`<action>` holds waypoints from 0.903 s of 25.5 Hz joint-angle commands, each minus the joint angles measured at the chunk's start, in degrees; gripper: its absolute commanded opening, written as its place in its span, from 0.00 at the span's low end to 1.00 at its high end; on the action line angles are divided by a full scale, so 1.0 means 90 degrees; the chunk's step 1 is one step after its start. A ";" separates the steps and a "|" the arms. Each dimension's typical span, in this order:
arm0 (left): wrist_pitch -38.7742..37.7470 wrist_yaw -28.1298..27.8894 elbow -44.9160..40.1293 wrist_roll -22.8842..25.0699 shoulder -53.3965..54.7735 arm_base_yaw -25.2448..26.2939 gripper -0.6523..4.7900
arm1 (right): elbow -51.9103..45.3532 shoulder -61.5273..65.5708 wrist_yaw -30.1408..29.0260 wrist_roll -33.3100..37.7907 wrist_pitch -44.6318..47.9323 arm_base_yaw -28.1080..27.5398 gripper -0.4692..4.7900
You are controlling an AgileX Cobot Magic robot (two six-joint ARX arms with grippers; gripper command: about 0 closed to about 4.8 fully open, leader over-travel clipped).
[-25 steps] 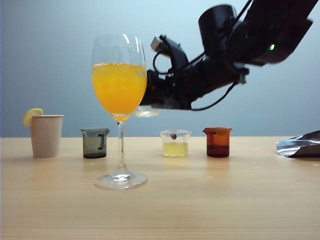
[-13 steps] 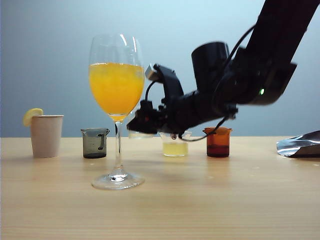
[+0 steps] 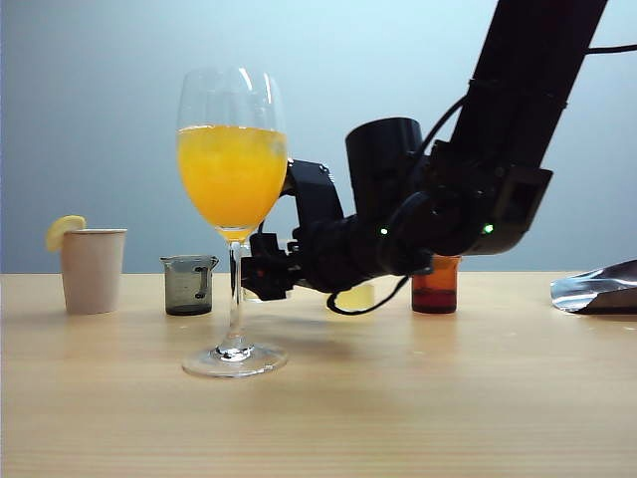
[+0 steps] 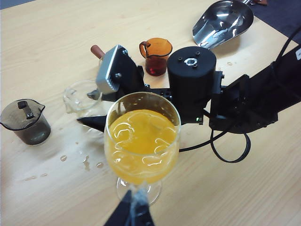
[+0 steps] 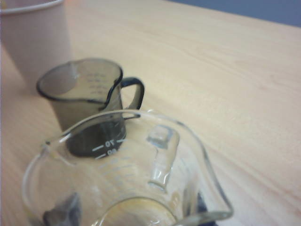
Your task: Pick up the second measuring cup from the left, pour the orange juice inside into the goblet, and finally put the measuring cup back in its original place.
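The goblet [image 3: 231, 169] stands on the table holding the orange juice [image 4: 141, 141]. My right gripper [image 3: 261, 277] reaches in low behind the goblet's stem, shut on the second measuring cup [image 5: 127, 169]. That clear cup is upright and drained, with only a faint orange film at its bottom. It sits close to the tabletop beside the smoky grey cup [image 5: 87, 103]; the measuring cup [image 4: 82, 96] also shows beyond the goblet. My left gripper [image 4: 134, 212] is shut high above the table, in front of the goblet, with nothing seen in it. It does not show in the exterior view.
A paper cup with a lemon slice [image 3: 92, 269] stands far left, then the grey cup [image 3: 189, 286]. A cup of pale yellow liquid [image 3: 356, 296] is half hidden by the right arm, beside a red-brown cup [image 3: 435, 286]. A metal scoop [image 3: 597, 289] lies right. Drops [image 4: 84, 162] wet the wood.
The right arm has come down and to the left with the measuring cup, from beside the goblet's bowl to table height behind its stem. The goblet shifted slightly left.
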 commanded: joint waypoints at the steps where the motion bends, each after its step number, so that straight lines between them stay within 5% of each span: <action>1: 0.0019 -0.0019 0.0005 0.0032 -0.0015 -0.0002 0.11 | 0.0289 0.0131 0.0126 -0.0005 0.0163 0.0124 0.36; 11: -0.0262 -0.0017 0.0005 0.0029 -0.0015 -0.0002 0.11 | 0.0503 0.0440 0.0889 -0.0002 0.0138 0.0168 0.36; 23: -0.0255 -0.0019 0.0005 0.0029 -0.0015 -0.0002 0.11 | 0.0590 0.0566 0.0954 0.0034 0.0063 0.0172 0.29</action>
